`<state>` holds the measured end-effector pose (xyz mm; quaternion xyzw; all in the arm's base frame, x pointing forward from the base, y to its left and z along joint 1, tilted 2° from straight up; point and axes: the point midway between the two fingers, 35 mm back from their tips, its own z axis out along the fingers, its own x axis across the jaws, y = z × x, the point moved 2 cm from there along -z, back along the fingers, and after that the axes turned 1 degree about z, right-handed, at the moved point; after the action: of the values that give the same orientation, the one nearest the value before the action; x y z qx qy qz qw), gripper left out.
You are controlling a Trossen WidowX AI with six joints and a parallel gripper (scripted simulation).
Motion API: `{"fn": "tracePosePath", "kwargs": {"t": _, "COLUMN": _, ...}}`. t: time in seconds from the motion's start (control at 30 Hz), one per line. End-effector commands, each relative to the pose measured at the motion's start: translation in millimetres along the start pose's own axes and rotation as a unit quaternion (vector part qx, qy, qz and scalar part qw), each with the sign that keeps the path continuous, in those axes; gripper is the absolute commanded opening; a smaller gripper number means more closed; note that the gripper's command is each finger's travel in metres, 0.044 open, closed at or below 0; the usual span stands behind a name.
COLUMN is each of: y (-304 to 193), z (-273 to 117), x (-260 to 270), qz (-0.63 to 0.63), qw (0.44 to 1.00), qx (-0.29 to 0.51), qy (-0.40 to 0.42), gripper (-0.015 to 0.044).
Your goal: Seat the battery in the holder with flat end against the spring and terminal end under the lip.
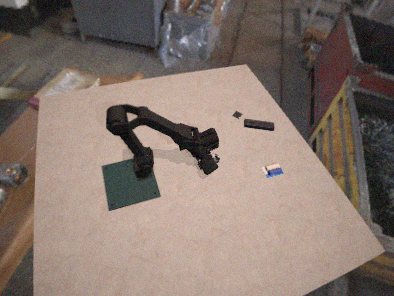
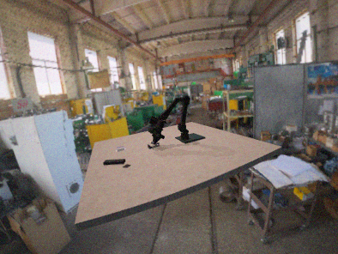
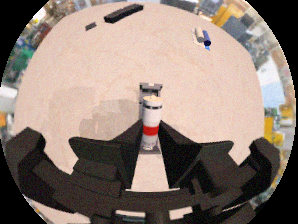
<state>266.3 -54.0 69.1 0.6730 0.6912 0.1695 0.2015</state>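
The battery (image 3: 151, 118), a white cylinder with a red band, is between the fingers of my gripper (image 3: 150, 121) (image 2: 154, 143), which is shut on it. Its pale terminal end points up the wrist view and looks raised and nearer the camera; the other end is low between the fingertips. The grey holder (image 3: 151, 87) lies on the table below and behind the battery, with its far end wall showing beyond the terminal end. The battery hides most of the holder's inside. The spring, and whether the lower end touches it, cannot be made out. The arm hides the battery in the top view.
A long black block (image 1: 259, 125) (image 2: 114, 162) (image 3: 124, 13) and a small dark square piece (image 1: 237, 115) (image 2: 126, 166) (image 3: 90, 26) lie on the table. A white and blue item (image 1: 273, 170) (image 3: 202, 37) lies apart from them. The arm's base stands on a green plate (image 1: 120, 192).
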Motion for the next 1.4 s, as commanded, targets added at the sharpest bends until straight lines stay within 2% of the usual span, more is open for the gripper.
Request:
{"fn": "tracePosePath", "kwargs": {"t": 0.0, "y": -4.5, "z": 1.3, "x": 0.4, "qz": -0.002, "qw": 1.0, "qx": 0.009, "qy": 0.001, "gripper": 0.0071}}
{"fn": "tracePosePath", "kwargs": {"t": 0.63, "y": -4.4, "z": 1.4, "x": 0.4, "qz": -0.002, "qw": 1.0, "qx": 0.012, "qy": 0.001, "gripper": 0.0071}}
{"fn": "tracePosePath", "kwargs": {"t": 1.37, "y": 2.7, "z": 6.9, "x": -0.1, "qz": 0.001, "qw": 0.997, "qx": 0.076, "qy": 0.004, "gripper": 0.0071}}
